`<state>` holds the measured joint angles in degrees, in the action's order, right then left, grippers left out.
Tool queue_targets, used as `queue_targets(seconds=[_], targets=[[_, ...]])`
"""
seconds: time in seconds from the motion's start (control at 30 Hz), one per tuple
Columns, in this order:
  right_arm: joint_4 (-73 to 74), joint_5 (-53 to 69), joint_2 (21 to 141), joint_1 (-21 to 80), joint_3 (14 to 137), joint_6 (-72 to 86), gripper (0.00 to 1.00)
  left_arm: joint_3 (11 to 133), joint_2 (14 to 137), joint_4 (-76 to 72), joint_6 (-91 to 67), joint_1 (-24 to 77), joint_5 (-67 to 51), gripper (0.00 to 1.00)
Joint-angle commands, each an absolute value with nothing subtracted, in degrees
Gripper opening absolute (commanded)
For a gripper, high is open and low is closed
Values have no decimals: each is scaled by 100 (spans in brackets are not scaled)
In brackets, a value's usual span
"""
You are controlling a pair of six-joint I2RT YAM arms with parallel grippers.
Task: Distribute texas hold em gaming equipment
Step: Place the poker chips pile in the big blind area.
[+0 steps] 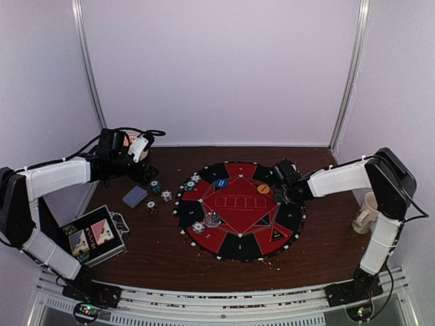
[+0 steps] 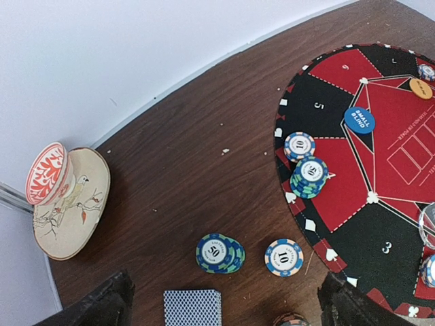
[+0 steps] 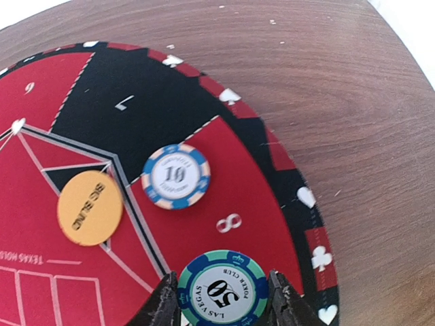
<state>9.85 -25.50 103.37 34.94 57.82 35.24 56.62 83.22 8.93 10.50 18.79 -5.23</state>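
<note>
- Poker chips (image 1: 166,195) in the overhead view lie in a loose cluster on the tabletop (image 1: 156,251) just left of the round mat (image 1: 234,204). The card deck (image 1: 134,197) is further out on that side. More chips, the blue button (image 1: 221,183) and the orange button (image 1: 263,189) sit on the mat itself. The left tool (image 1: 144,174) hangs beyond the mat's left rim, and the right tool (image 1: 282,178) is over its far-right sector.
- In the left wrist view the left tool (image 2: 224,304) stands wide open and holds nothing, with the card deck (image 2: 192,309) between its fingers. Just off the mat's rim lie a teal stack (image 2: 219,253) and a lone 10 chip (image 2: 283,257).
  - The stack looks rigid and smooth-edged but sits skewed, so it would probably shear if pinched high. A low grip across opposite rims seems best.
  - The deck is thin and likely slippery, so it may fan out. Its long edges look like the place to take it.
- In the right wrist view the right tool (image 3: 223,299) is part closed on a teal 50 chip (image 3: 221,291), one jaw against each side of its rim, over the mat's red sector marked 8. Whether the chip is lifted or resting on the felt cannot be told.
  - The chip is small, stiff and probably light, and its rounded rim might let it pivot in the grip.
  - A second 10 chip (image 3: 175,175) and the orange button (image 3: 90,207) lie nearer the mat's centre.
</note>
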Motion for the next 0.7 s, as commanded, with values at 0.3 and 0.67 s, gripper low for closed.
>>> queue_targets(seconds=[0.3,0.67], targets=[[814,-2441,10640,2768,6189,3232,41,5651,8262,686,993,1836,-634,98],[789,-2318,11230,2563,6807,3144,42,5642,8280,681,1002,1837,-636,98]])
